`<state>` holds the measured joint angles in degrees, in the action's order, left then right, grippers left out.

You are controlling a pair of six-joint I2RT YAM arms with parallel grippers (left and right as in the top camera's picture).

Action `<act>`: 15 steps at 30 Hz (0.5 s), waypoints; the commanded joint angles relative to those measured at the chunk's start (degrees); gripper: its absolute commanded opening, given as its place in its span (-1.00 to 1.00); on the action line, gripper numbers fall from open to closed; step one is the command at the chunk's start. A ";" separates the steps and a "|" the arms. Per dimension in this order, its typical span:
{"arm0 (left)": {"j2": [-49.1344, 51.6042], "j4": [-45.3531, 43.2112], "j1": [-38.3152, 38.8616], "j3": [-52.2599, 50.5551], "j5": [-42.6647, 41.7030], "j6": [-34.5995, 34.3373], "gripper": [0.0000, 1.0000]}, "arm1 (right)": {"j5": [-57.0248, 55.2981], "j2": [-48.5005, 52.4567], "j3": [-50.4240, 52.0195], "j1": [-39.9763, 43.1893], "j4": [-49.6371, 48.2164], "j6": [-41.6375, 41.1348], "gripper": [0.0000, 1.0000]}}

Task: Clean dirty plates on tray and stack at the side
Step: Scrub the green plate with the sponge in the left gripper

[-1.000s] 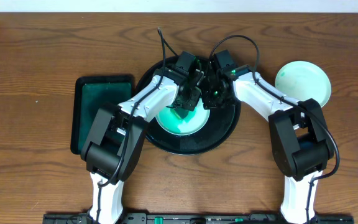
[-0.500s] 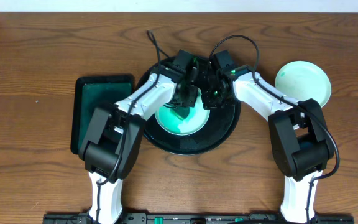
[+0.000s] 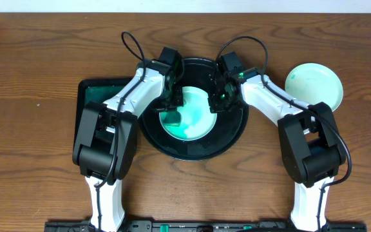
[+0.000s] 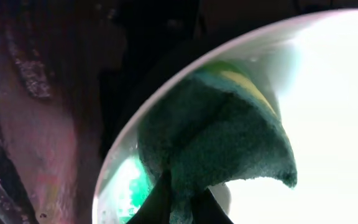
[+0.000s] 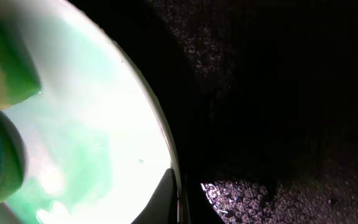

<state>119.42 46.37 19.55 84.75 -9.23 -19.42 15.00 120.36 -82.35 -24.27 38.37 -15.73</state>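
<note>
Smeared plate (image 3: 192,119) lies inside the black tray (image 3: 192,149); a second plate (image 3: 314,82) rests on the wood well right of the tray. The left gripper (image 3: 171,108), over the tray's left part, pinches a green sponge (image 4: 222,143) on the smeared plate. The right gripper (image 3: 218,102) is clamped narrowly on that plate's right rim.

A robot lab station: left arm (image 3: 118,109) and right arm (image 3: 282,106) mounted by a rail (image 3: 192,226) at the wood-grain bench's (image 3: 31,51) near edge, loose cables (image 3: 129,44), pale wall (image 3: 172,6) behind, tray (image 3: 201,149) and plates (image 3: 314,84) laid out.
</note>
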 commanded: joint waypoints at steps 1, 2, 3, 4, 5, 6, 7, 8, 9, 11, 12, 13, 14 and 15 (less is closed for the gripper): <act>4.35 3.26 0.48 -3.34 -4.76 4.59 -0.86 | -2.69 2.45 0.72 0.24 0.87 0.33 -0.98; 4.35 3.04 1.07 -3.34 -7.17 4.57 -0.86 | -2.69 2.45 0.72 0.24 0.83 0.33 -0.97; 4.35 2.62 1.81 -3.34 -10.36 4.57 -0.86 | -2.69 2.45 0.72 0.26 0.81 0.33 -0.98; 4.35 1.97 2.51 -3.34 -13.73 4.57 -0.86 | -2.69 2.45 0.72 0.31 0.83 0.33 -0.97; 4.35 1.05 3.21 -3.34 -16.85 4.55 -0.86 | -2.69 2.45 0.72 0.35 0.83 0.33 -0.97; 4.35 -0.20 4.07 -3.34 -20.06 4.35 -0.86 | -2.69 2.45 0.72 0.37 0.85 0.35 -0.98; 4.35 -1.03 4.59 -3.34 -21.77 4.13 -0.87 | -2.69 2.45 0.72 0.37 0.85 0.35 -0.97; 4.35 -2.16 5.22 -3.34 -23.12 3.04 -0.86 | -2.69 2.45 0.72 0.39 0.87 0.35 -0.97; 4.35 -3.28 5.75 -3.34 -23.93 1.77 -0.86 | -2.69 2.45 0.72 0.39 0.92 0.35 -0.97; 4.35 -5.70 6.47 -3.34 -25.77 0.04 -0.86 | -2.69 2.45 0.72 0.39 1.16 0.33 -0.98; 4.35 -6.93 6.58 -3.34 -26.60 -0.96 -0.86 | -2.69 2.45 0.72 0.37 1.27 0.33 -0.97; 4.35 -8.07 6.56 -3.34 -26.86 -2.27 -0.86 | -2.69 2.45 0.72 0.39 1.27 0.33 -0.97; 4.35 -9.03 6.49 -3.34 -26.80 -3.08 -0.86 | -2.69 2.45 0.72 0.39 1.29 0.33 -0.98; 4.35 -9.68 6.29 -3.34 -26.75 -3.26 -0.86 | -2.69 2.45 0.72 0.39 1.29 0.33 -0.97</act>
<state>120.51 38.06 24.47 82.98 -28.49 -19.66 15.05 120.38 -82.35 -24.25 38.54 -15.73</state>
